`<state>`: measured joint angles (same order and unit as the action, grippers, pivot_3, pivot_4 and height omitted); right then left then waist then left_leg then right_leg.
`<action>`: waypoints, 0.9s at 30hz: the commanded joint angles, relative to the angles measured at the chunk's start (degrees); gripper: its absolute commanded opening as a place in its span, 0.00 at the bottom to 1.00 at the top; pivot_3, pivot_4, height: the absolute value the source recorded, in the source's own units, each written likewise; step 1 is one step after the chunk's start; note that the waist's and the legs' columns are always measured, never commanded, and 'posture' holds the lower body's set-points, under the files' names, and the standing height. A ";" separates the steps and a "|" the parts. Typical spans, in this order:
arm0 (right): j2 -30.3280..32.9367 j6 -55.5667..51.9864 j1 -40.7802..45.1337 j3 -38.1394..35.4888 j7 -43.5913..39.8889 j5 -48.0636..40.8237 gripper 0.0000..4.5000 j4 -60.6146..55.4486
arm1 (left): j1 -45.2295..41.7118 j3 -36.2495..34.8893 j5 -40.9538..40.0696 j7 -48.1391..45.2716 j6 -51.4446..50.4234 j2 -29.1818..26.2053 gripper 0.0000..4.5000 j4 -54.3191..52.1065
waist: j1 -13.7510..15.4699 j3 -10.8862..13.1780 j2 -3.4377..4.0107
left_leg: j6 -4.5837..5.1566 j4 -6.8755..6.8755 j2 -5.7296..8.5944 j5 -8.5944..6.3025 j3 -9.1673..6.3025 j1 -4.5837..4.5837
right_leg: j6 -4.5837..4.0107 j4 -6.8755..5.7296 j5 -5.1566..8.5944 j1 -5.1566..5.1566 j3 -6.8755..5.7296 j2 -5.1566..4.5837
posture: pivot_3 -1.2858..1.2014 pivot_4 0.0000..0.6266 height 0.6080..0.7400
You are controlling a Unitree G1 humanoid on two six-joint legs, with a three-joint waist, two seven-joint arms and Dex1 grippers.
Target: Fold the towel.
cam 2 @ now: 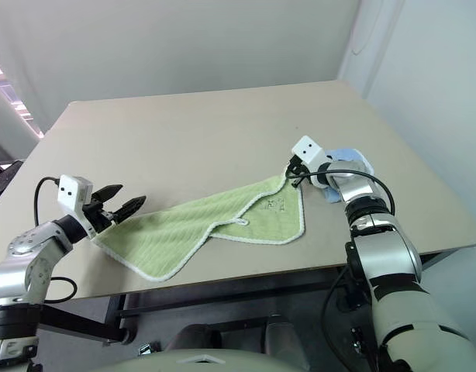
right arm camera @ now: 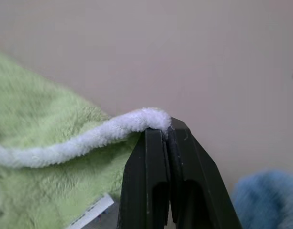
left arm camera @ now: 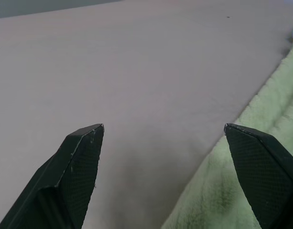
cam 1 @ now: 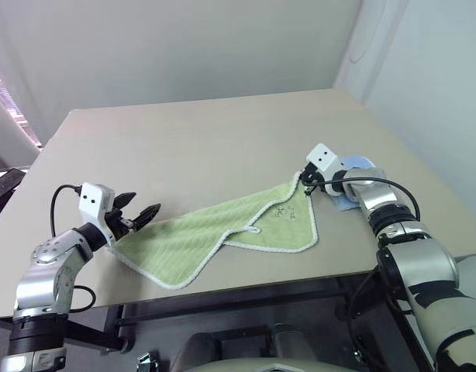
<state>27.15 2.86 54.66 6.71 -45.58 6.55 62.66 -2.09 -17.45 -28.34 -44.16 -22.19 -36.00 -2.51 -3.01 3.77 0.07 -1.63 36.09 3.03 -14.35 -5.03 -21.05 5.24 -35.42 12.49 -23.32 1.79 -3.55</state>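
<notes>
Light green towel [cam 1: 222, 232] is lying stretched across the near part of the tan table [cam 1: 199, 139], a soft ribbed terry cloth with fluffy white stitched edging all round. It is sitting in a long skewed shape, one corner pointing toward the left arm, the opposite corner lifted at the right arm. A small white loop [cam 1: 254, 229] is resting on the middle of the cloth, and a small dark printed motif [cam 1: 282, 210] is showing near the raised end.

Right gripper [cam 1: 307, 177] is pinching the far right corner of the towel, black fingers [right arm camera: 161, 162] pressed tight together on the white edging, which is bunching up thick and fuzzy over the tips. That corner is rising off the table surface.

Left gripper [cam 1: 139, 215] is hovering spread wide at the near left corner of the towel, holding nothing. Its two black wedge-shaped fingers [left arm camera: 79, 157] are showing a fine cross-hatched texture, with the green cloth lying under one of them and bare table under the other.

A blue fuzzy cloth [cam 1: 354, 167] is lying just behind the right wrist, partly hidden.
</notes>
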 commanded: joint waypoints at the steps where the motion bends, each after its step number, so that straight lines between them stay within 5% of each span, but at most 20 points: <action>1: 1.07 -3.61 0.72 -2.57 -0.30 -2.42 0.01 -5.28 | 4.28 -4.87 -4.62 -4.21 -2.98 -4.34 0.95 -7.86 | -0.11 0.01 0.01 | 0.00 -0.02 0.01 0.00 0.00 0.00 | -0.01 0.00 0.01 -0.01 0.00 -0.02 | 0.52 0.00 1.00; 7: -0.02 -8.34 1.23 -4.49 1.18 -4.67 0.01 -11.59 | 14.53 -6.13 -9.91 -7.81 -8.53 -7.79 0.95 -21.42 | -0.73 0.03 0.05 | 0.00 0.04 0.00 0.00 0.00 0.02 | 0.00 -0.01 0.03 0.04 0.01 -0.04 | 0.52 0.00 1.00; 11: -1.34 -13.15 2.03 -5.97 0.49 -7.85 0.01 -18.04 | 16.47 0.62 -9.22 -5.92 -10.30 -5.50 0.95 -25.94 | -0.84 0.05 0.13 | 0.00 0.04 -0.02 0.00 0.00 0.07 | 0.08 -0.02 0.07 0.09 0.01 -0.03 | 0.52 0.00 1.00; 16: -1.98 -19.33 2.29 -6.29 0.02 -10.40 0.01 -29.10 | 15.95 9.47 -2.13 -2.93 -7.59 -2.58 0.95 -22.36 | -0.82 0.05 0.16 | 0.00 0.01 -0.02 0.00 0.00 0.14 | 0.03 -0.05 0.05 0.11 0.03 0.02 | 0.52 0.00 1.00; 27: -3.11 -24.76 9.56 -6.38 5.48 -11.71 0.01 -35.10 | 13.89 12.47 4.75 -3.53 -1.34 -1.83 0.95 -13.40 | -0.82 0.05 0.18 | 0.00 -0.04 -0.04 -0.01 0.01 0.17 | 0.10 -0.04 0.11 0.07 0.03 -0.02 | 0.52 0.00 1.00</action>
<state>24.27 -22.28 61.92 1.47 -41.36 -4.74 29.44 12.69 -5.16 -24.32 -47.13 -25.31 -37.11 -15.65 -3.83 3.82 0.25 -1.64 36.03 3.00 -14.35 -5.02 -20.89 5.33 -35.45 12.60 -23.26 1.82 -3.57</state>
